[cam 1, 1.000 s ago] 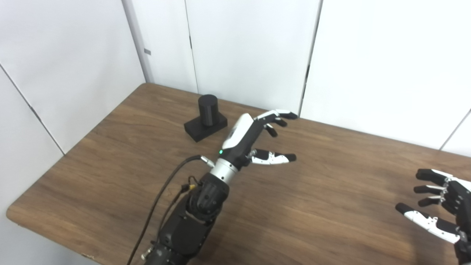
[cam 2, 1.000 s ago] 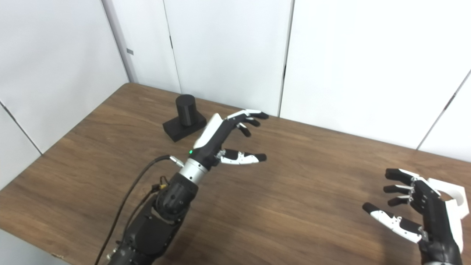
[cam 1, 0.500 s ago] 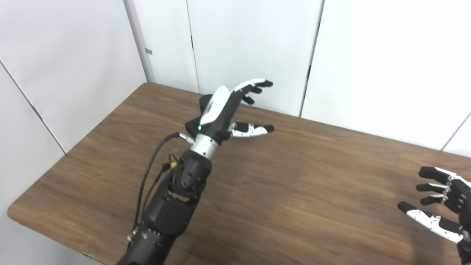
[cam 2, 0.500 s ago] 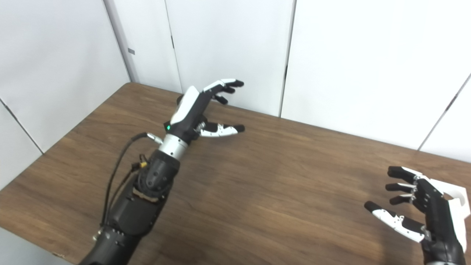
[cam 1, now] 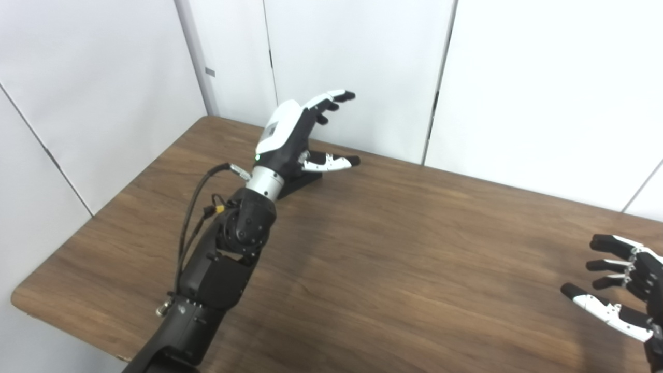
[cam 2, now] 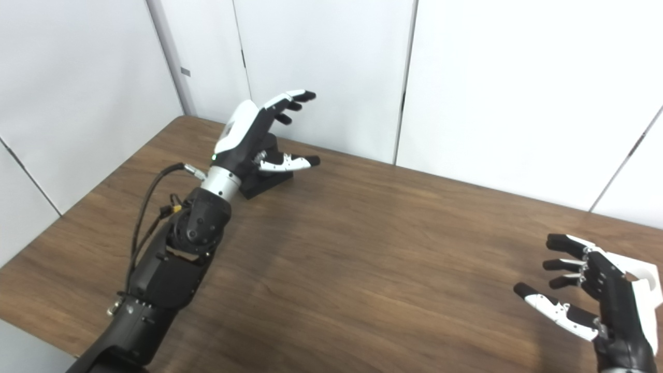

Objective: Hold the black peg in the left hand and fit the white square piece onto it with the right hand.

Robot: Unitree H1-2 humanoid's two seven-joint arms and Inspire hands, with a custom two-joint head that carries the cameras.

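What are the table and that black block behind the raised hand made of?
The table looks like wood or a wood-look laminate: brown grain streaks, soft sheen. The black block seems matte plastic, dull and even with crisp edges, though the left hand hides most of it.

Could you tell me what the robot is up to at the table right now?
The left hand is open, raised over the black peg at the far left of the wooden table, not yet gripping it. The right hand waits open at the near right edge, beside the white square piece. Nothing is held so far.
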